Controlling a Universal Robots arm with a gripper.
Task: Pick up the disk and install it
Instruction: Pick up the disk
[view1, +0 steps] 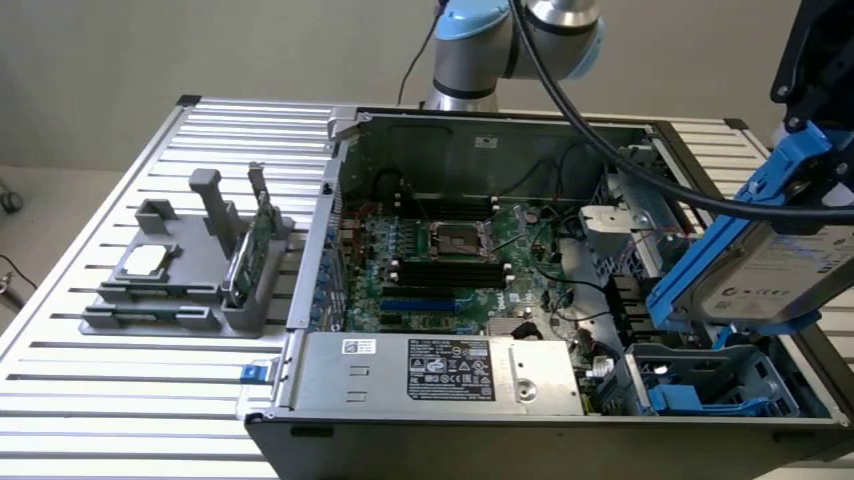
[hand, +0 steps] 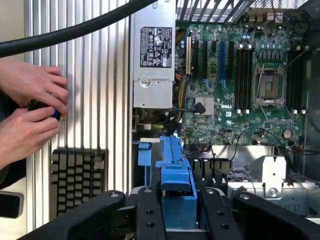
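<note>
The disk (view1: 778, 272), silver-grey with a white label in a bright blue carrier (view1: 798, 165), hangs tilted on the exterior view's right, above the open computer case (view1: 481, 130). My gripper (view1: 806, 98) is opening at the carrier's upper end. In the wrist view the black fingers (hand: 149, 216) stand on both sides of the blue carrier (hand: 177, 192), and my gripper (hand: 179, 216) is opening. Below the disk lies the drive bay (view1: 707, 385) with blue plastic parts inside.
The case holds a motherboard (view1: 441, 260) and a power supply (view1: 434, 370). A grey holder (view1: 174, 300) on the slatted table carries a square processor chip (view1: 144, 262) and a green card (view1: 256, 250). A person's hands (hand: 30, 115) and a keyboard (hand: 77, 180) lie beside the case.
</note>
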